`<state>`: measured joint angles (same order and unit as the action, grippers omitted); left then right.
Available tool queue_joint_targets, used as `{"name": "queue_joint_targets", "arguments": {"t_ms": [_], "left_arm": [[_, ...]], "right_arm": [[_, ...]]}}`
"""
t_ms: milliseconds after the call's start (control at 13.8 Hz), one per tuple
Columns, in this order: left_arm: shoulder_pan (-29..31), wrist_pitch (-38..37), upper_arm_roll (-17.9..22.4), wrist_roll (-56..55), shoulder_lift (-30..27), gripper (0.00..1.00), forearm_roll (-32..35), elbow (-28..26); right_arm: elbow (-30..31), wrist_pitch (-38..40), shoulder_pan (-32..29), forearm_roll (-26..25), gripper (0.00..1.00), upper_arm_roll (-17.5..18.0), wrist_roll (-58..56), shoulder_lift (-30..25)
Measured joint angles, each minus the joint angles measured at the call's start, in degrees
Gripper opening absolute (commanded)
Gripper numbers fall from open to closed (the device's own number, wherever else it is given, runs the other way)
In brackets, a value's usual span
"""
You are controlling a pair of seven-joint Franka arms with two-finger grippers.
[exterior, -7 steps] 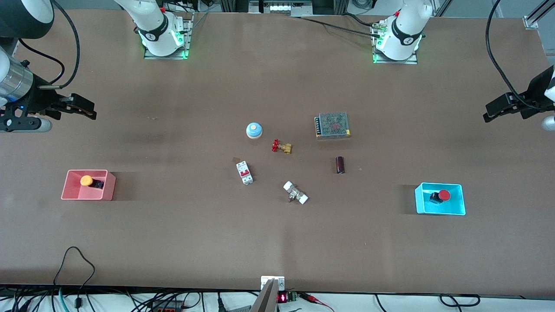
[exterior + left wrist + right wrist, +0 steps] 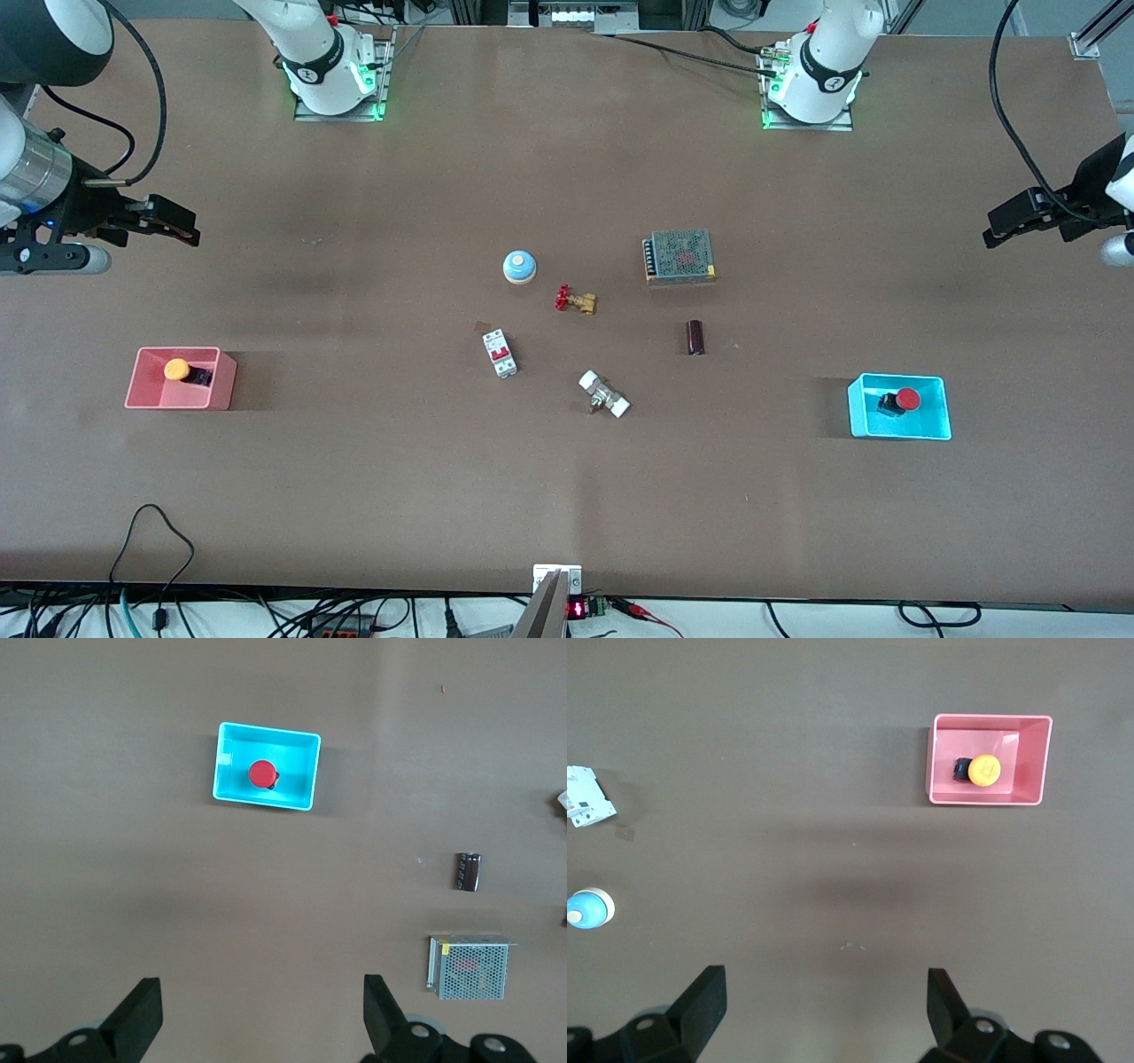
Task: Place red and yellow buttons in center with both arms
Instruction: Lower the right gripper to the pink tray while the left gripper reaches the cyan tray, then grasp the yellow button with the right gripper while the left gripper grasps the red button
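Right gripper: up over bare bench at the right arm's end, jaws spread wide, holding nothing.
Yellow button: lying in the pink bin, toward the right arm's end.
Centre clutter: blue-and-white bell, red-handled brass valve, circuit breaker, white-capped fitting, dark cylinder, mesh power supply.
Red button: lying in the cyan bin, toward the left arm's end.
Left gripper: up over bare bench at the left arm's end, jaws wide apart, empty.
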<state>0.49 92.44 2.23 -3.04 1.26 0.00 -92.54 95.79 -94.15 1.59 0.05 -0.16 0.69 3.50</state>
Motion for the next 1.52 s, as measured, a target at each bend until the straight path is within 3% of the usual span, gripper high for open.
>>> {"name": "queue_joint_targets", "arguments": {"t_ms": [289, 724, 1086, 1520], "left_arm": [[-0.4, 1.3, 0.0, 0.0, 5.3, 1.0, 0.0, 0.2], [0.2, 19.3, 0.2, 0.0, 21.2, 1.0, 0.0, 0.4], [0.2, 32.6, 0.1, 0.4, 27.9, 1.0, 0.0, 0.3], [1.1, 38.2, 0.2, 5.8, 33.9, 1.0, 0.0, 0.3]], "right_arm": [[0.1, 0.3, -0.2, -0.4, 1.0, -0.2, 0.0, 2.9], [0.1, -10.3, -2.2, -4.9, 1.0, -0.7, -2.1, 11.1], [0.1, -21.7, -6.3, -4.9, 1.0, -0.9, -7.1, 18.9], [0.0, -29.8, -7.4, -4.9, 1.0, -0.9, -10.4, 23.7]]}}
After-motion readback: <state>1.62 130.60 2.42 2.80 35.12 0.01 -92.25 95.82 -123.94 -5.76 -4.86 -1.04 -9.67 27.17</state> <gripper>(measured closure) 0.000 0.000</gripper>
